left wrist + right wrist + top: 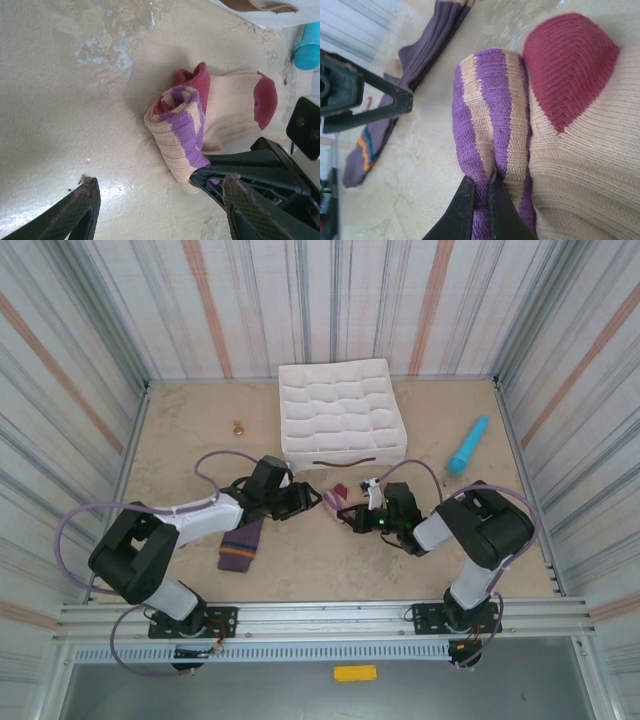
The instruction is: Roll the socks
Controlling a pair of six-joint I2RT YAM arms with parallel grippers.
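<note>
Counter (pixel 330 560): sandy, marked surface, walled on three sides.

Beige sock (pixel 227 112): lies near the middle of the counter, just short of the near wall of the white divided box (pixel 340 410). Its cuff end, striped purple and beige, is wound into a tight roll. The foot part with dark red toe and heel patches lies flat beside the roll, on the side toward the right edge.

Right tool (pixel 481 182): jaws closed tight, pinching the striped fabric of the roll at its lower end. In the left wrist view the black fingertips bite into the roll where it meets the counter.

Left tool (pixel 305 497): jaws stand well apart and hold nothing. Its fingers (pixel 85 210) sit clear of the roll, which lies ahead of the gap between them.

Purple sock (pixel 241 544): lies flat and unrolled, left of centre toward the near edge, beside the left arm's forearm, apart from both tools. An orange zigzag band shows at one end in the right wrist view.

Other items: a turquoise stick-shaped object (pixel 468 445) near the right edge; a small brown object (pixel 238 427) toward the far left corner.
</note>
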